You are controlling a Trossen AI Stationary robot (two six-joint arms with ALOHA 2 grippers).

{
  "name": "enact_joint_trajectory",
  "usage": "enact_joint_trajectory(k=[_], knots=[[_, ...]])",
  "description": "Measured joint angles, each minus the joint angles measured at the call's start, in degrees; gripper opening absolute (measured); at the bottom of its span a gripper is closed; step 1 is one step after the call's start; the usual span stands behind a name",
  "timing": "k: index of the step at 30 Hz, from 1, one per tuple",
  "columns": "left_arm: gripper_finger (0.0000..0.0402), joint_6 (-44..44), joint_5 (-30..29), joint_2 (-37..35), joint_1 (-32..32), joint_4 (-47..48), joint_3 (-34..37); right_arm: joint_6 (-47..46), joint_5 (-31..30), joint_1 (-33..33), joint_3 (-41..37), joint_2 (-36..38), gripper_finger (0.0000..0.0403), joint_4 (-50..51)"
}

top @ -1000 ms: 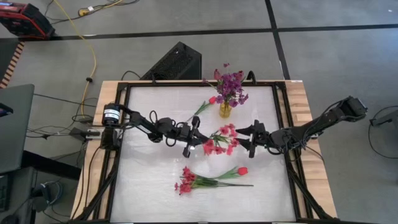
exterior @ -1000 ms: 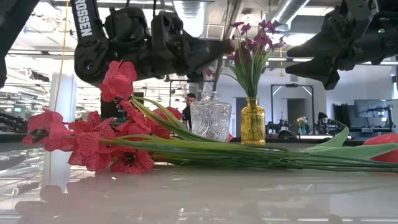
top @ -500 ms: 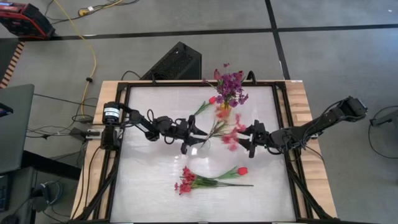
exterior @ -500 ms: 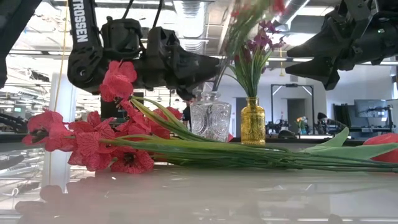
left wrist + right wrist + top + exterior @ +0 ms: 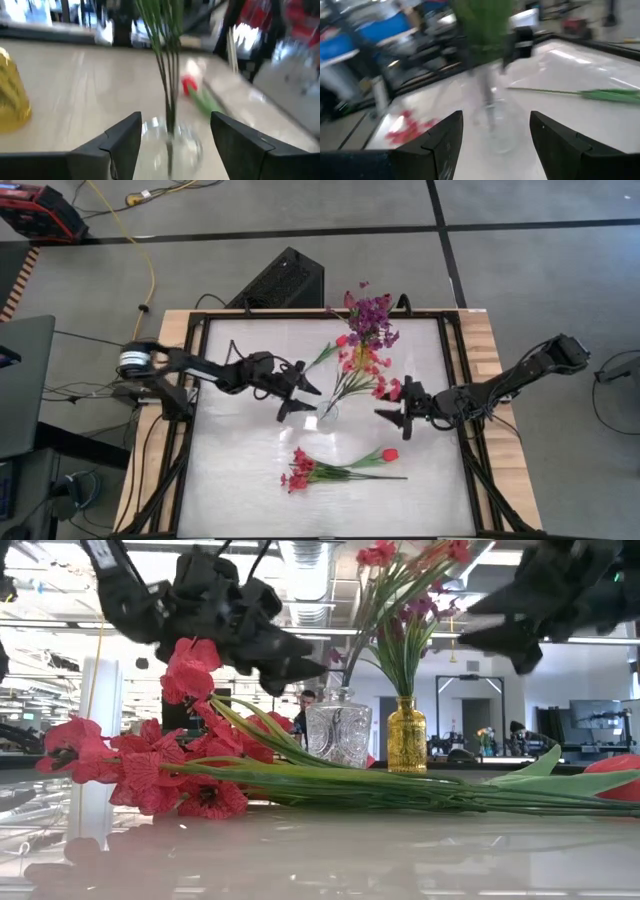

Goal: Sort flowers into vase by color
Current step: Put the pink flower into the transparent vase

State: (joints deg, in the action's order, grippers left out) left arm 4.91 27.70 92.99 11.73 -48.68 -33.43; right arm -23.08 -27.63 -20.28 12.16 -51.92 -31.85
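Observation:
A red flower spray [image 5: 358,370] stands in the clear glass vase [image 5: 328,413] at the table's middle, stalks [image 5: 167,55] in its neck, blossoms [image 5: 380,555] leaning toward the far right. Purple flowers [image 5: 370,313] fill the yellow vase [image 5: 406,736] behind it. My left gripper [image 5: 300,402] is open just left of the clear vase [image 5: 171,145], apart from it. My right gripper [image 5: 390,412] hangs open just right of that vase [image 5: 495,127]. On the near part of the table lie a red spray [image 5: 298,473] and a red tulip [image 5: 390,454]; another tulip [image 5: 342,340] lies by the yellow vase.
The two vases stand close together, with both grippers on either side of the clear one. The lying stems [image 5: 400,790] stretch across the near middle. A black frame [image 5: 200,380] edges the white table. A person [image 5: 305,705] stands far back in the room.
My left gripper has opened and let go of the red spray, then drawn back toward the table's left edge. The spray, which was held upright over the clear vase, has tipped to one side and now stands in it, its blossoms leaning toward the yellow vase.

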Motion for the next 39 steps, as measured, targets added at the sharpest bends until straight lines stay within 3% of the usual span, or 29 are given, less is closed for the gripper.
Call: enact_joint_trajectory(k=[5,9,14,24,32,39], knots=[[0.0226,-8.7,-6.5,-12.3,-0.2,23.2,0.0,0.2,1.7,-2.3,12.6,-4.2,0.0254,18.8],[0.0226,-12.0,-11.2,-19.4,-0.2,33.6,0.0,-1.3,8.4,-4.0,23.5,-13.0,0.0254,30.7],[0.0226,-11.7,-11.5,-21.2,-1.8,34.7,0.0,-0.5,15.8,-8.6,35.2,-26.8,0.0254,35.6],[0.0226,-14.3,-11.6,-16.0,-9.1,29.6,0.0,-12.6,19.5,-13.5,53.1,-48.2,0.0254,51.0],[0.0226,-13.9,-14.6,-9.6,-15.3,28.2,0.0,-19.9,25.0,-12.5,58.3,-57.0,0.0254,56.0],[0.0226,-11.8,-22.6,-11.3,-17.5,37.5,1.1,-20.6,24.6,-11.9,58.5,-59.8,0.0254,57.9]])
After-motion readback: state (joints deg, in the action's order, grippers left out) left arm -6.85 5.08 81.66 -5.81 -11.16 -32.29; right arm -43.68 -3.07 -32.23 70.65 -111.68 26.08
